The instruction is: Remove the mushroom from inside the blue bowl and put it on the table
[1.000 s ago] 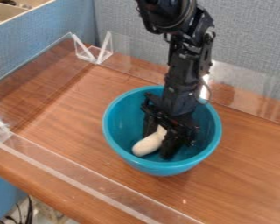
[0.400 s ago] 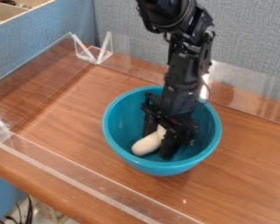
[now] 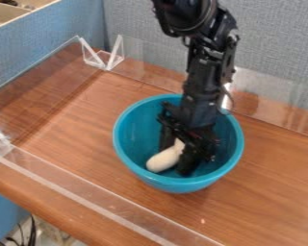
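Observation:
The blue bowl (image 3: 134,130) sits in the middle of the table (image 3: 66,115). Inside it lies the mushroom (image 3: 166,157), showing mostly its cream-white stem, tilted toward the bowl's front. My black gripper (image 3: 185,154) reaches almost straight down into the bowl from the arm above. Its fingers are closed around the mushroom's upper end. The mushroom's cap is hidden behind the fingers. The stem's lower end looks to rest on the bowl's bottom.
Low clear acrylic walls (image 3: 41,72) edge the table, with clear brackets at the back left (image 3: 105,54) and front left (image 3: 0,142). A wooden box (image 3: 22,29) stands beyond the left wall. A grey-blue panel (image 3: 266,48) rises behind the table.

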Motion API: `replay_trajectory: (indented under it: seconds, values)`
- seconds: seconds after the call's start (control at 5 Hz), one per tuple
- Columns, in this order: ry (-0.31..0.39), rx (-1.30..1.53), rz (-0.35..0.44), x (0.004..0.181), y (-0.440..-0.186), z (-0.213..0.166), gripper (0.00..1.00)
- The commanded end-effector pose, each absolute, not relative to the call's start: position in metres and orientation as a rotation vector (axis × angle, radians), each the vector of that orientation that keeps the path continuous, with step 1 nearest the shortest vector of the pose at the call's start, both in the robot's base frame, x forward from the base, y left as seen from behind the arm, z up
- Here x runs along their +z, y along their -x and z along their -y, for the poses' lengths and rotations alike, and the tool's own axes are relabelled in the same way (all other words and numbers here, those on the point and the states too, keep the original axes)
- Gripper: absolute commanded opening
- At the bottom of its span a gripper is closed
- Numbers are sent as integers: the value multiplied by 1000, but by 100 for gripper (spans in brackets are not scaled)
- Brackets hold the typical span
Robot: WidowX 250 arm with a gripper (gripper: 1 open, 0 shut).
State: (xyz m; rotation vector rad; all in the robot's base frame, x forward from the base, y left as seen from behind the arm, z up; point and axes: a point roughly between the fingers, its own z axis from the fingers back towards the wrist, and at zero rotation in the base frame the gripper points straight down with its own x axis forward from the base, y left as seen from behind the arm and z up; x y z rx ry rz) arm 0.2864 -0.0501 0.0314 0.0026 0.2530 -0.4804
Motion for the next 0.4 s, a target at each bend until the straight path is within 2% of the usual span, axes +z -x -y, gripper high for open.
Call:
replay_trajectory:
  seconds: [0.0,0.2]
  values:
    - [-4,-515,-161,60,-297,60,0]
    - [-3,-528,-152,66,-297,63,0]
